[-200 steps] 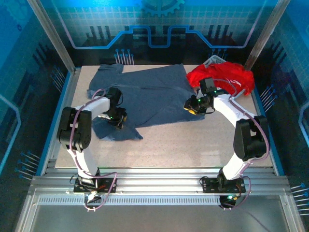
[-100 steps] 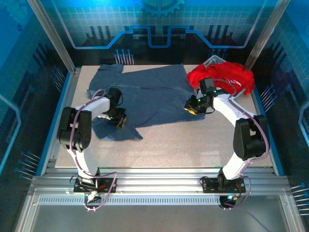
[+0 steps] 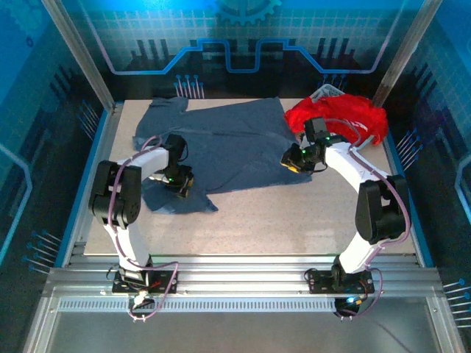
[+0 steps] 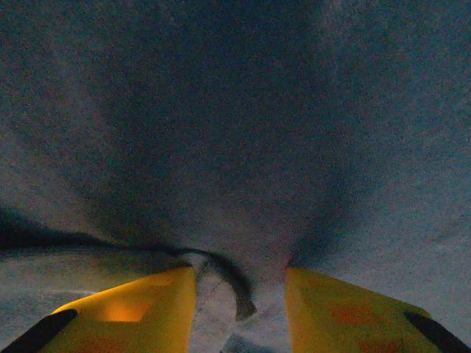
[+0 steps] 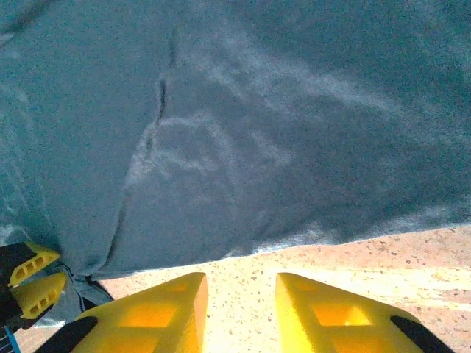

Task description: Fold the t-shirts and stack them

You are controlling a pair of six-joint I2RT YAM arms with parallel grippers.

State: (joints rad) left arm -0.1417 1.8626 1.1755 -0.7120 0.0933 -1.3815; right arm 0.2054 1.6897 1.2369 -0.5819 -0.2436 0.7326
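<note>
Blue shirt: spread on the far desk, near-left corner bunched, not yet folded.
Red shirt: heaped far right.
My left jaws: parted over blue cloth.
My right jaws: spread over bare desk at the blue hem.
Progress: barely begun, I judge.

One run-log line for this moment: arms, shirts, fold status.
left fingers: apart, at blue t-shirt fold | right fingers: apart, empty, over table at hem | red t-shirt: heaped far right | fold: not done
</note>
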